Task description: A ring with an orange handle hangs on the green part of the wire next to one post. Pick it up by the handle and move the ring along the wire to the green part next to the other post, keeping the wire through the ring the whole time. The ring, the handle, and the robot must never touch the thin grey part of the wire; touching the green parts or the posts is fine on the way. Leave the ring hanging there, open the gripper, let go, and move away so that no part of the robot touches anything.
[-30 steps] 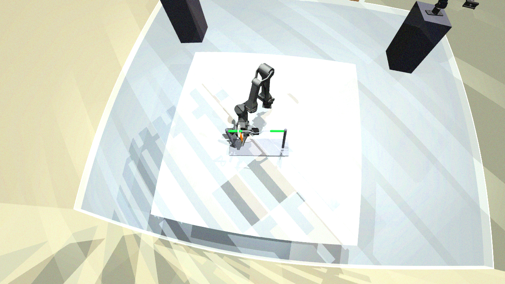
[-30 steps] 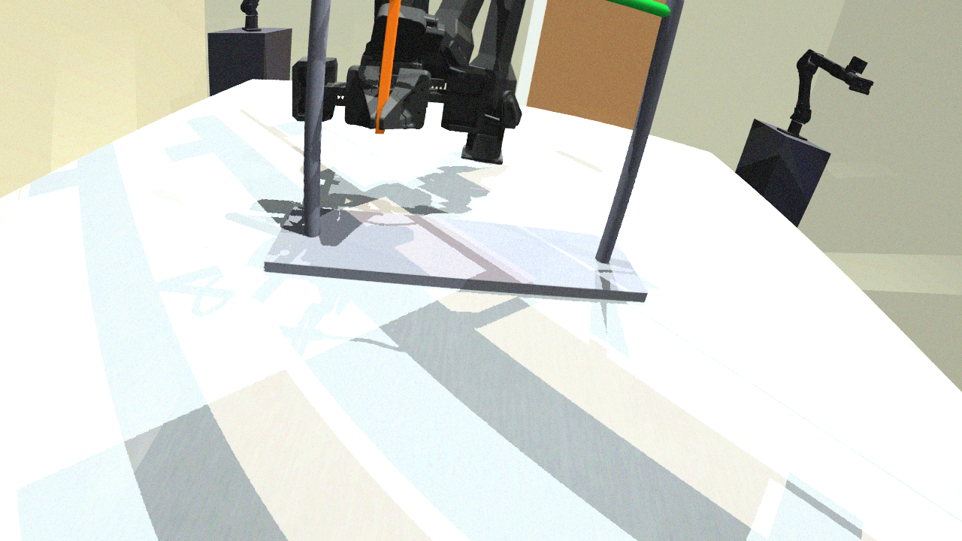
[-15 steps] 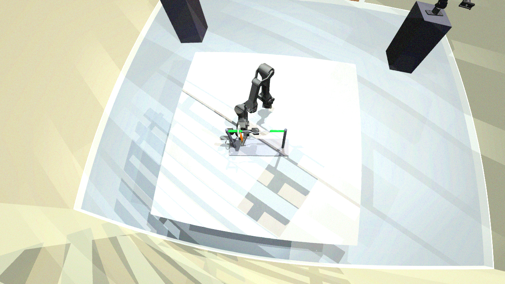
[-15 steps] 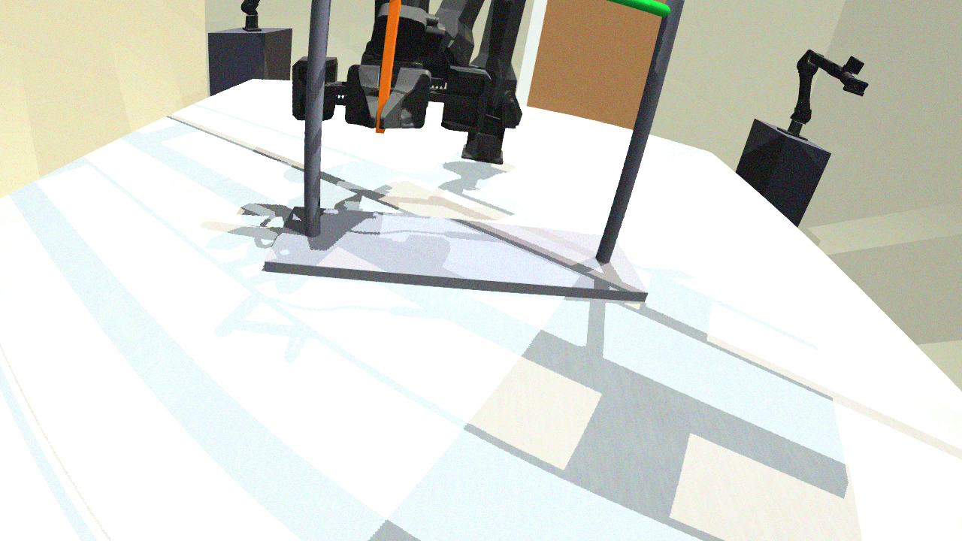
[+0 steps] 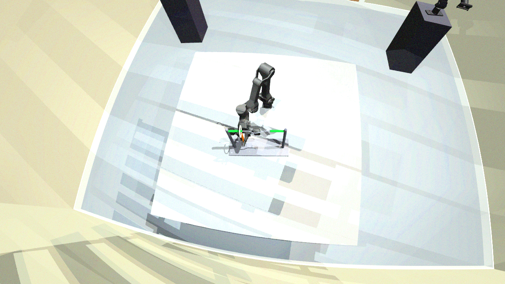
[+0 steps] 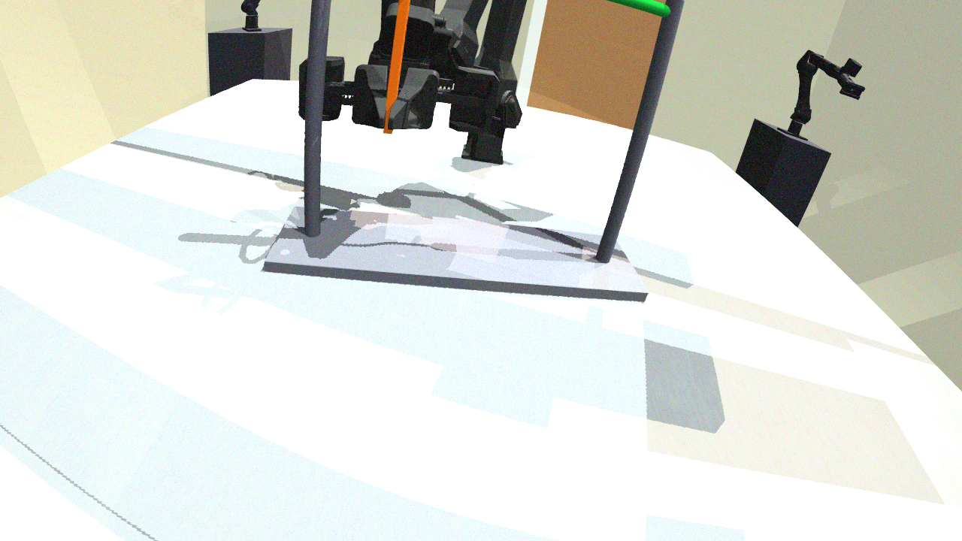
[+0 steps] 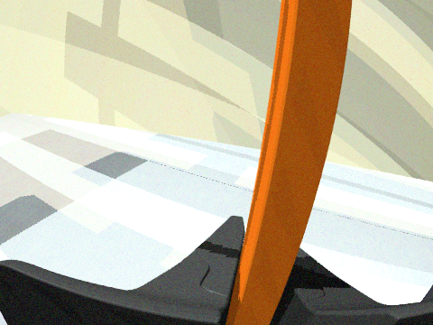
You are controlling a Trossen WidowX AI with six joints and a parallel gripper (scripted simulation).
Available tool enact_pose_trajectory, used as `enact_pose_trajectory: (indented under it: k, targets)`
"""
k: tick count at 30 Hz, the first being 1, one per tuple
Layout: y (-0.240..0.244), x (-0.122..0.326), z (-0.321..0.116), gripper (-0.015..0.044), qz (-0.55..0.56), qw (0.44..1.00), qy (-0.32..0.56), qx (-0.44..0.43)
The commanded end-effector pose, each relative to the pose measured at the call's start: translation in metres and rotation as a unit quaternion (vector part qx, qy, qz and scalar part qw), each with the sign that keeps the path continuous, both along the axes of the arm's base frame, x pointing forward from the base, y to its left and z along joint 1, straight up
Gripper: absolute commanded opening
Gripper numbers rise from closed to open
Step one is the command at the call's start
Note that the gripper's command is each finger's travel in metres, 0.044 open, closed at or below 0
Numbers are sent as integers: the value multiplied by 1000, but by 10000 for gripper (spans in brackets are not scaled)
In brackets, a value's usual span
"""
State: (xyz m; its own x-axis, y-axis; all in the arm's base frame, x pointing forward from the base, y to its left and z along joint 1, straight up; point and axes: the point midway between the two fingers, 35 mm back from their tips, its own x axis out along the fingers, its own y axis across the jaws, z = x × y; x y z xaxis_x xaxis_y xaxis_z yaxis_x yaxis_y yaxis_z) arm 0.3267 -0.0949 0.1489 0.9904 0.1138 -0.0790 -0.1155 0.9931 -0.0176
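Top view: ring [image 5: 240, 126] is around the image-left green part [image 5: 232, 131] of the wire, near that part's inner end, a bit apart from the image-left post [image 5: 231, 138] [image 6: 313, 134]. Orange handle [image 5: 242, 138] [image 6: 397, 60] [image 7: 298, 135] angles down from the ring into the gripper [image 5: 243, 144] [image 6: 393, 121] [image 7: 245, 229]. Arm [image 5: 255, 90] reaches in from behind the wire. Thin grey part [image 5: 260, 132] runs between the two green parts; clearance to ring and gripper too small to tell here. Image-right green part [image 5: 277, 131] [image 6: 642, 5] has no ring on it, ends at the image-right post [image 5: 283, 139] [image 6: 635, 134]. Both posts stand on the base plate [image 5: 261, 152] [image 6: 430, 269].

Exterior view: gripper is closed on the handle, which runs up out of frame; its lower tip pokes just below the fingertips. Gripper sits between the posts in this view, well above the base plate. Ring is cropped off the top, as is most of the wire; only a piece of the image-right green part shows, at its post.

Wrist view: handle stands slightly tilted, pinched between the two dark fingers, one on each side. Narrow grip, handle held. Ring and wire out of frame, so can't tell ring contact from here.
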Motion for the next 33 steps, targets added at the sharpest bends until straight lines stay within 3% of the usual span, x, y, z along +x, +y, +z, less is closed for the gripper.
enact_pose_trajectory:
  k: [1,33]
  targets:
    - [5,-2,2,-150,-1,1000,-2,2]
    - [30,-4,2,-150,-47,999,-6,-19]
